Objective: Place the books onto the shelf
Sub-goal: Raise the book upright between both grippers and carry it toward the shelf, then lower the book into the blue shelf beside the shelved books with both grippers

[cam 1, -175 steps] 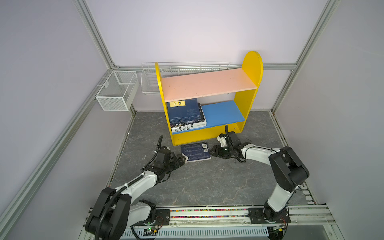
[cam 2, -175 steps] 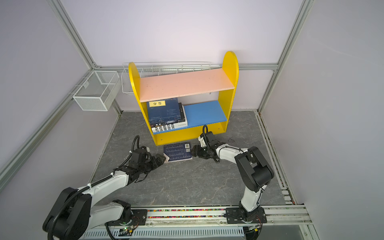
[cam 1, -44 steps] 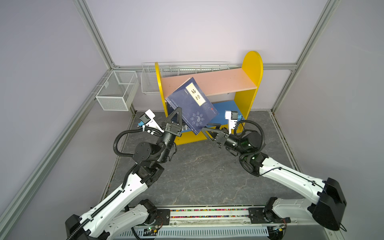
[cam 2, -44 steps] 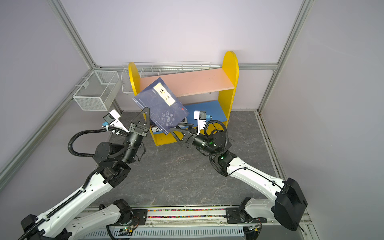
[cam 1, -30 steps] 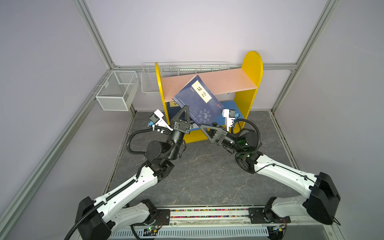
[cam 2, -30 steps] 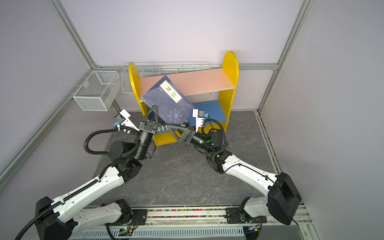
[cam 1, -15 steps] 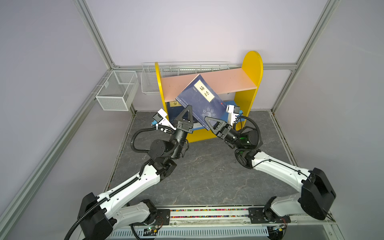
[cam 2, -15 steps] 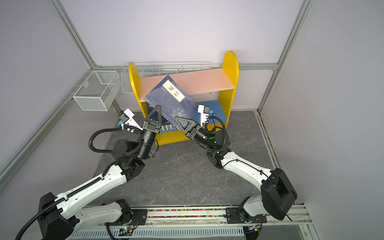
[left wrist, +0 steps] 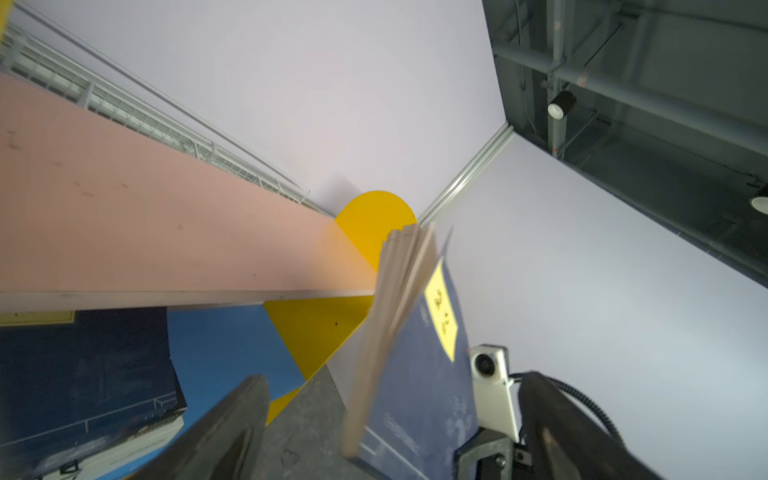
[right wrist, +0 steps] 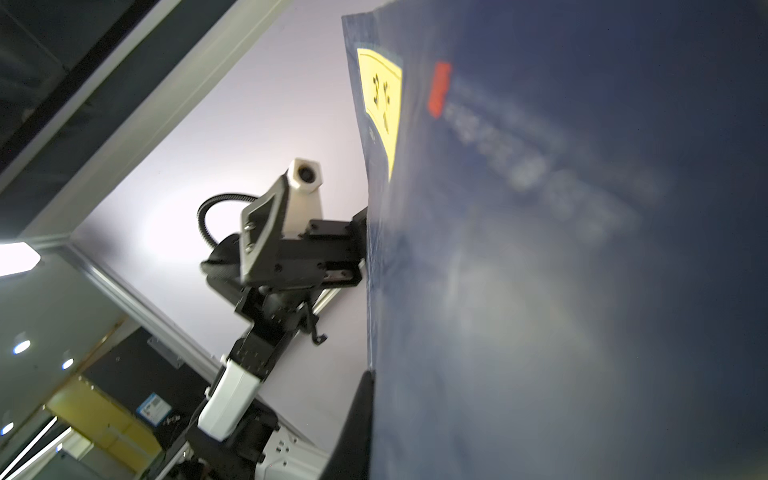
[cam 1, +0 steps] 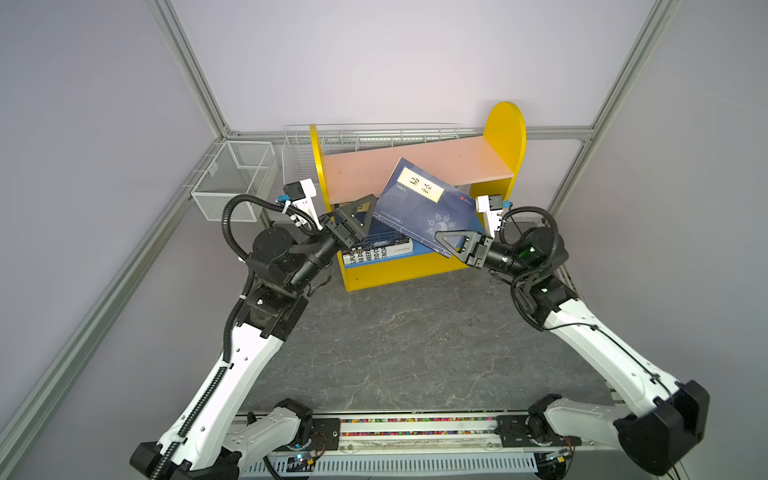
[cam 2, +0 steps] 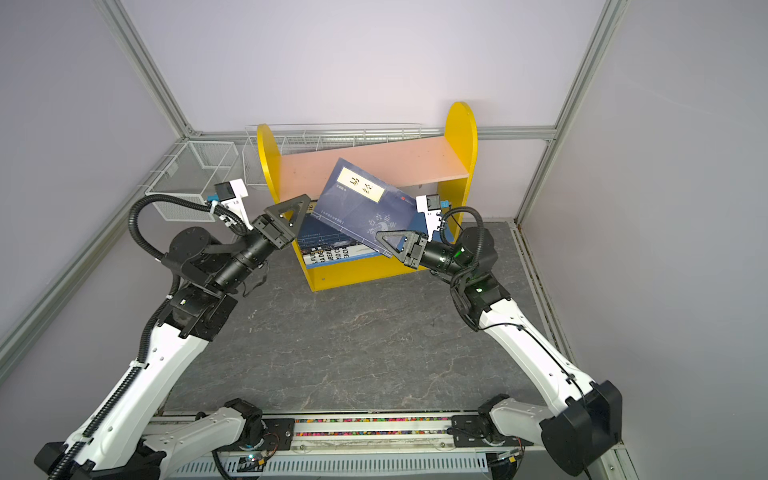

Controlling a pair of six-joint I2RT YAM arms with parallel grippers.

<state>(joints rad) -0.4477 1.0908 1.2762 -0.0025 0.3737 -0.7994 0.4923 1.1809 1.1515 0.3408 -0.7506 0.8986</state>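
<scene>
A navy blue book (cam 1: pixel 419 203) (cam 2: pixel 365 208) with a yellow title label hangs tilted in front of the shelf (cam 1: pixel 457 162) (cam 2: pixel 407 162). My right gripper (cam 1: pixel 440 239) (cam 2: pixel 382 239) is shut on its lower right corner. In the right wrist view the book (right wrist: pixel 540 249) fills most of the frame beside one dark finger (right wrist: pixel 357 415). My left gripper (cam 1: pixel 368 205) (cam 2: pixel 305 203) stands open at the book's left edge. In the left wrist view the book's page edge (left wrist: pixel 386 332) lies between the spread fingers (left wrist: pixel 237 419). More books (cam 1: pixel 374 245) (cam 2: pixel 328 245) lie stacked on the blue lower board.
Two white wire mesh baskets (cam 1: pixel 232 178) (cam 1: pixel 374 137) hang on the back walls behind and left of the shelf. The grey stone floor (cam 1: pixel 415 340) spreads in front of it. A rail (cam 1: pixel 415 432) runs along the front edge.
The right gripper has shut on the book's lower corner, and the left gripper has opened and let go of it. The book has shifted slightly right, toward the shelf.
</scene>
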